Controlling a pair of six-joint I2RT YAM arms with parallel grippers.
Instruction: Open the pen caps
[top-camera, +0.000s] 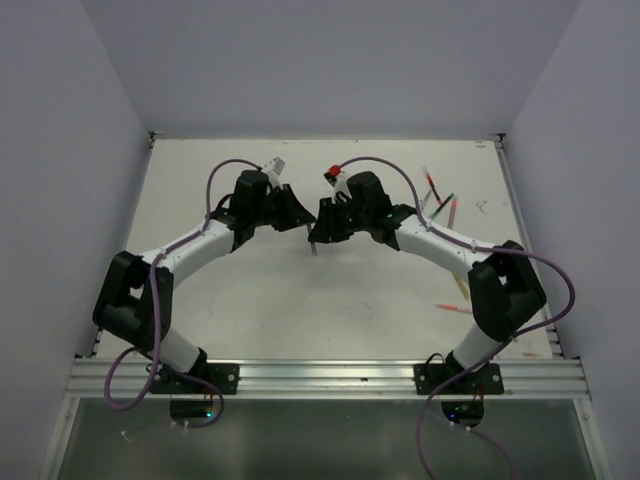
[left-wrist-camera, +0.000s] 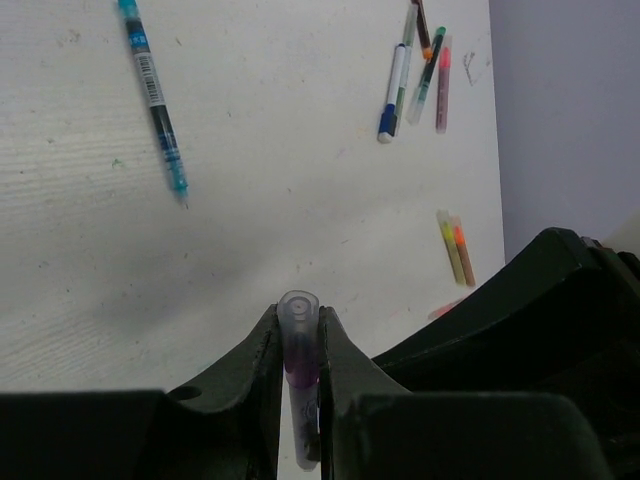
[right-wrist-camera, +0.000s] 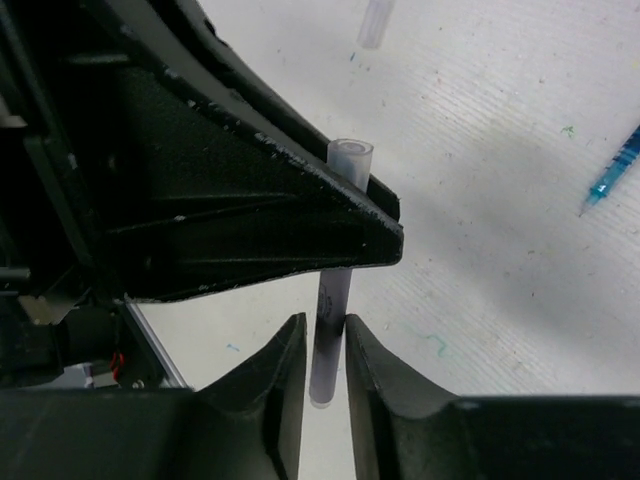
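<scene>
Both grippers meet over the middle of the table on one purple-grey pen. My left gripper (left-wrist-camera: 298, 330) (top-camera: 298, 220) is shut on its translucent pen cap (left-wrist-camera: 297, 312), with the purple tip showing inside. My right gripper (right-wrist-camera: 326, 335) (top-camera: 318, 232) is closing on the pen's pale body (right-wrist-camera: 330, 300). In the right wrist view the left gripper's black finger (right-wrist-camera: 300, 220) crosses the pen, and the cap's end (right-wrist-camera: 350, 155) sticks out above it. I cannot tell whether the cap has come away from the body.
A teal pen (left-wrist-camera: 155, 95) (right-wrist-camera: 615, 170) lies loose on the table. Several pens (left-wrist-camera: 420, 70) (top-camera: 440, 200) lie in a cluster at the far right. Yellow and orange pens (left-wrist-camera: 455, 248) lie nearer the right edge. A loose clear cap (right-wrist-camera: 375, 22) lies on the table.
</scene>
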